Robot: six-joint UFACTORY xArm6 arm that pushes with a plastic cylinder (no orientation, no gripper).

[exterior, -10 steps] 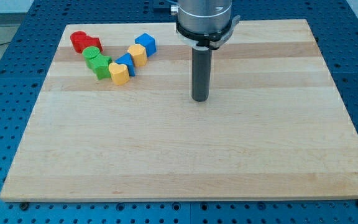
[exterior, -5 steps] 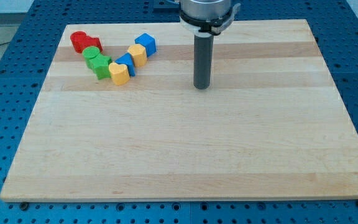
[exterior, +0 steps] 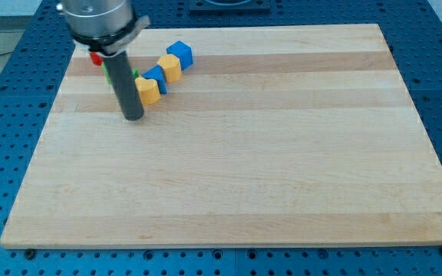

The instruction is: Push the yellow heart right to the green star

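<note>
The yellow heart (exterior: 148,90) lies near the board's top left, at the lower end of a diagonal chain of blocks. My tip (exterior: 133,117) rests on the board just below and left of the heart, slightly apart from it. The rod rises in front of the green blocks, so only green slivers (exterior: 135,74) show beside it. I cannot tell the green star's shape or exact place now.
A blue block (exterior: 157,77), a yellow block (exterior: 169,67) and a blue cube (exterior: 179,54) run up and right from the heart. A sliver of a red block (exterior: 95,57) shows left of the rod. The wooden board (exterior: 282,169) lies on a blue perforated table.
The rod has swept from the board's upper middle far to the left, ending beside the block cluster. It now hides the red and green blocks. No block has visibly moved.
</note>
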